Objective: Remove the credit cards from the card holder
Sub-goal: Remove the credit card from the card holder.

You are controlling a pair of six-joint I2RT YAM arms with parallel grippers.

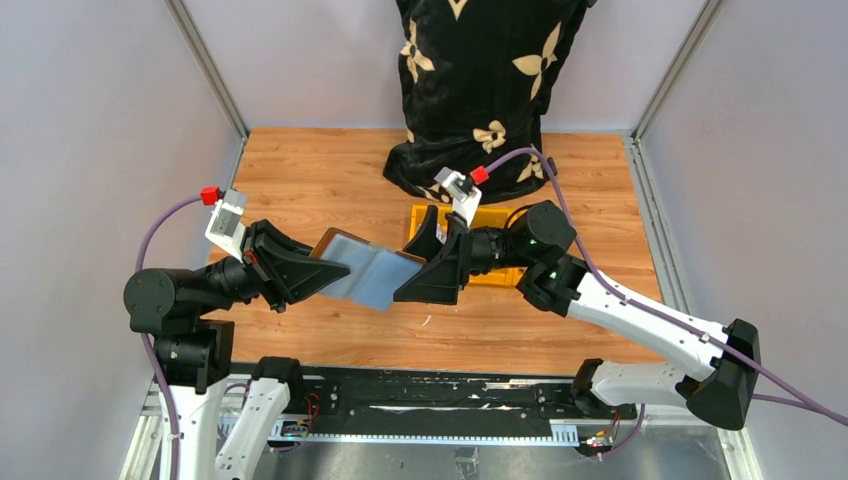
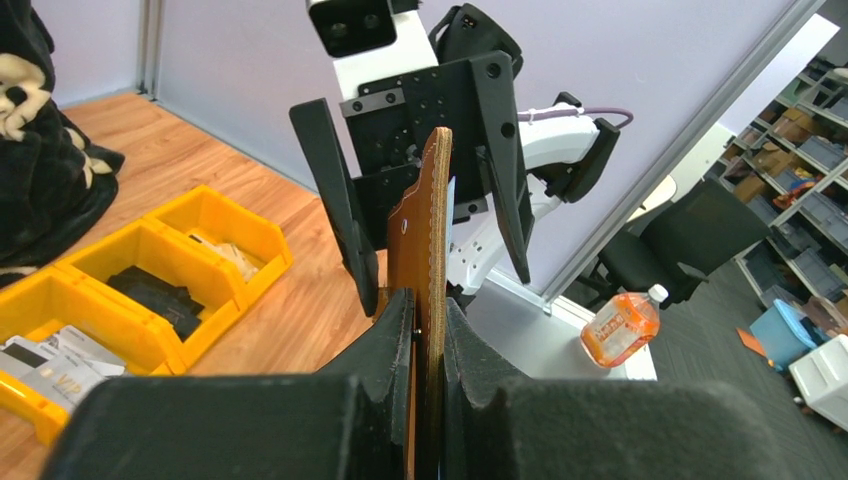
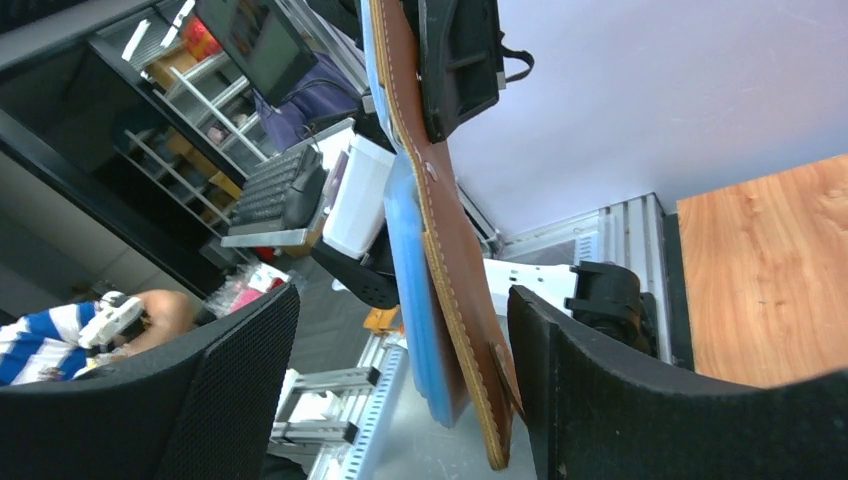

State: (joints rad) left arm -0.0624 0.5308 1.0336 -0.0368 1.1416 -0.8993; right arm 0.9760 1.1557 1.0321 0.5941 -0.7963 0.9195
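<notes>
Card holder (image 1: 365,272) held open in the air above the wooden tabletop (image 1: 320,170), centre of the top view, brown outside facing away, grey-blue inner face showing. Left gripper (image 1: 318,268): jaws pinched tight on the holder's left edge. Right gripper (image 1: 420,265): jaws spread wide, straddling the right edge; contact with the leather cannot be told. Yellow bins (image 2: 215,215) on the tabletop behind; a few grey credit cards (image 2: 48,365) lie in one compartment, lower left of the left wrist view.

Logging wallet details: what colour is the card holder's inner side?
The card holder is shiny grey-blue inside; top external view.
</notes>
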